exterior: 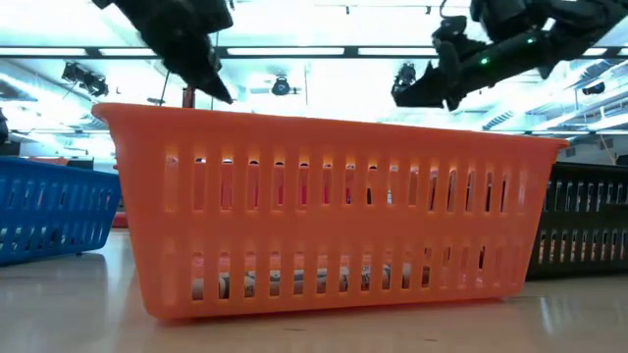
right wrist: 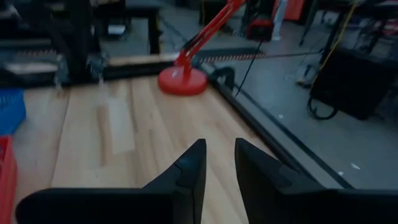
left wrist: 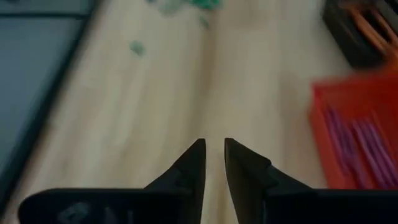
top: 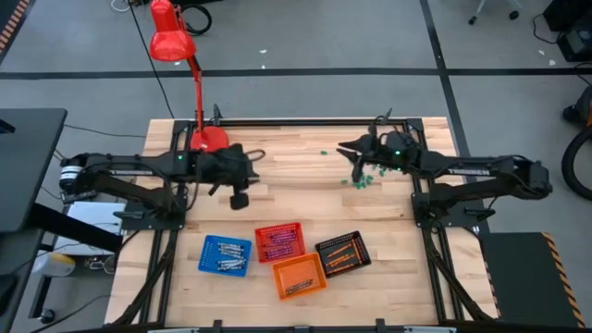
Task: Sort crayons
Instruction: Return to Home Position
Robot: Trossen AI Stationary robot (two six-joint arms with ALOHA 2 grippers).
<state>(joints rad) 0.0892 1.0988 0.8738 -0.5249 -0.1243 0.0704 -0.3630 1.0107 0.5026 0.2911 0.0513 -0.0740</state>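
Note:
Four small trays stand near the table's front edge: blue (top: 225,254), red (top: 279,241), orange (top: 299,276) and black (top: 343,252). Crayons lie in them: grey-silver ones in the blue tray, magenta ones (left wrist: 354,140) in the red tray, orange ones (left wrist: 367,18) in the black tray. My left gripper (top: 239,198) hangs above bare table, behind the red tray, fingers a little apart and empty (left wrist: 213,149). My right gripper (top: 344,146) is raised near the table's far edge, fingers a little apart and empty (right wrist: 219,149).
Small green bits (top: 363,178) lie scattered on the wood at the far right of centre. A red desk lamp (top: 196,92) stands with its base (right wrist: 182,81) at the far left. The orange tray (exterior: 324,206) fills the low view.

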